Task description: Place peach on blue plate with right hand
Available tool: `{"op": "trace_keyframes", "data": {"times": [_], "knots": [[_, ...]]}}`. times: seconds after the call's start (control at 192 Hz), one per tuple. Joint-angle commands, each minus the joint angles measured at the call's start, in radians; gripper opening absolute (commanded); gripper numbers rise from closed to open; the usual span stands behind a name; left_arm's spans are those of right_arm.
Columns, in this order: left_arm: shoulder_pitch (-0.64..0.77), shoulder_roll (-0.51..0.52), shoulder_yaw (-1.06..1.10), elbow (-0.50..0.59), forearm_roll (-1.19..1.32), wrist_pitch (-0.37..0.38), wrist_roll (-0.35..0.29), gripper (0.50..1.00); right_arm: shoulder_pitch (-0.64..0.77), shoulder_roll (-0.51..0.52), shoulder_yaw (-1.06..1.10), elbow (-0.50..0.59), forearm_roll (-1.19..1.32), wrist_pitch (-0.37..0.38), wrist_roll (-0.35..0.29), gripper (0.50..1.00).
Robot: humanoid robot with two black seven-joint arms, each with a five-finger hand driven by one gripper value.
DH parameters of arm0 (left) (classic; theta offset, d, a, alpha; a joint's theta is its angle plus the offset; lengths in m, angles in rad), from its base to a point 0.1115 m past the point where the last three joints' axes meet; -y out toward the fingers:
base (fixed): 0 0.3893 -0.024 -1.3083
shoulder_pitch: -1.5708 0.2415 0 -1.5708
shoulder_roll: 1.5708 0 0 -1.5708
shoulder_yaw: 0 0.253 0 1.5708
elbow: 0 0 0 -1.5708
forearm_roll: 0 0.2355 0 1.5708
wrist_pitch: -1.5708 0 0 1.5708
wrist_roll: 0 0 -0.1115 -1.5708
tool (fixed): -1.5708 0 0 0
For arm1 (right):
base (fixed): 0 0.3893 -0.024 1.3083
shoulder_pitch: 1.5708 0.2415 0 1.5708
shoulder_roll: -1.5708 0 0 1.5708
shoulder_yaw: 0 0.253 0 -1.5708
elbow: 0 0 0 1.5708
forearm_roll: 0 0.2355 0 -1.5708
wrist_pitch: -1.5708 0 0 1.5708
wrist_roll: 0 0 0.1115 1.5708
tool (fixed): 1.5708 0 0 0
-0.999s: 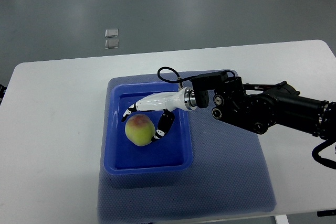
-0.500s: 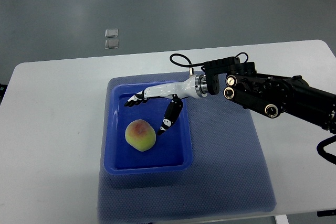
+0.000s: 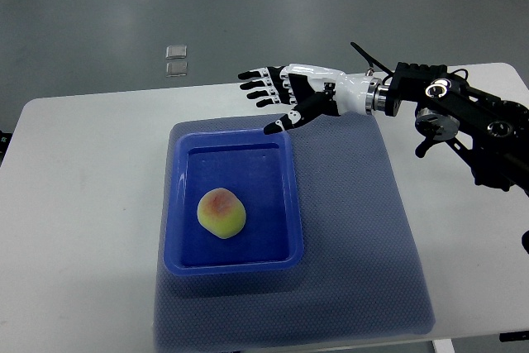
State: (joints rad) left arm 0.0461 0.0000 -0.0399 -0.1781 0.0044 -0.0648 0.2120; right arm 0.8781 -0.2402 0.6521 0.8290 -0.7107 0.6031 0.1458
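Round yellow-green peach point(image 3: 221, 212) lay in blue rectangular plastic plate point(image 3: 285, 204), down-left of right hand point(image 3: 285, 95); fingers spread wide, holding nothing, clear of plate's far rim.

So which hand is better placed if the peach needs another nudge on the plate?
The right hand: it hangs open just beyond the blue plate, where the peach lies. The left is not in view.

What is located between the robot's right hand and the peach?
In the top view, only the bare floor and far rim of the blue plate separate the open right hand from the peach.
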Motion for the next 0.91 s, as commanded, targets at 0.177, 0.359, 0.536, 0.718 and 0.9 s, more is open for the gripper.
{"op": "trace_keyframes", "data": {"times": [0.177, 0.359, 0.536, 0.718, 0.9], "knots": [[0.000, 0.000, 0.003, -0.001, 0.000, -0.001, 0.000, 1.000, -0.156, 0.013, 0.202, -0.065, 0.220, -0.123, -0.038, 0.932], [0.000, 0.000, 0.002, -0.001, 0.000, -0.001, 0.000, 1.000, -0.169, 0.002, 0.195, -0.096, 0.458, -0.131, -0.161, 0.932], [0.000, 0.000, 0.002, 0.009, 0.000, 0.000, 0.000, 1.000, -0.203, 0.018, 0.202, -0.096, 0.476, -0.160, -0.152, 0.932], [-0.012, 0.000, 0.005, 0.015, 0.000, 0.011, 0.000, 1.000, -0.215, 0.019, 0.196, -0.096, 0.476, -0.163, -0.153, 0.932], [-0.012, 0.000, 0.003, 0.012, 0.000, 0.013, 0.000, 1.000, -0.226, 0.025, 0.211, -0.087, 0.479, -0.167, -0.153, 0.932]]}}
